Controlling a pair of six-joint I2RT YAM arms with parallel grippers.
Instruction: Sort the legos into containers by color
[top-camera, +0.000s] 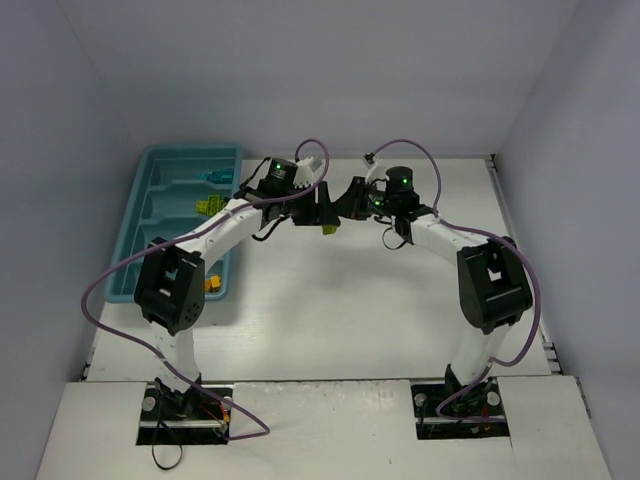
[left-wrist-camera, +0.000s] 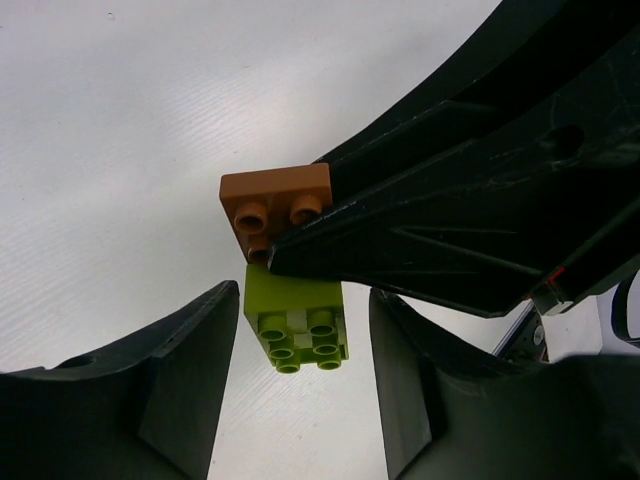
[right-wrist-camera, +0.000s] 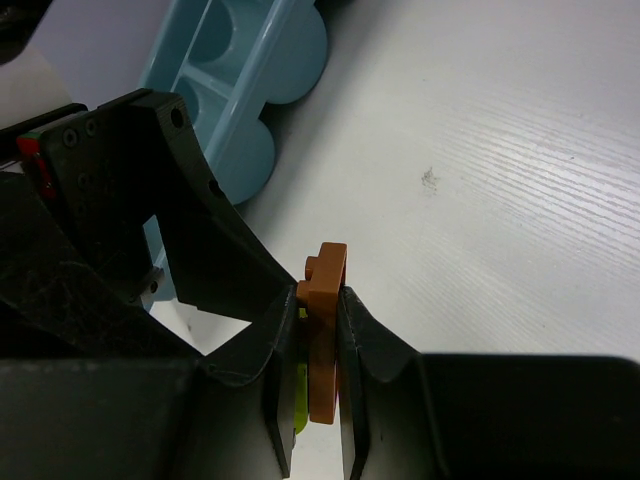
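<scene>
Right of the teal tray (top-camera: 190, 151), the right gripper (right-wrist-camera: 318, 330) clamps a brown lego plate (left-wrist-camera: 275, 195). The left gripper (left-wrist-camera: 305, 305) has its jaws apart, flanking the adjoining lime brick (left-wrist-camera: 297, 325) without contact.

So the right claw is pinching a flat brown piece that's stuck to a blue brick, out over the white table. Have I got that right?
Nearly. The brick stuck to the flat brown piece is lime green, not blue; the left wrist view shows it plainly. The rest holds: the right claw pinches the brown piece over the white table.
</scene>
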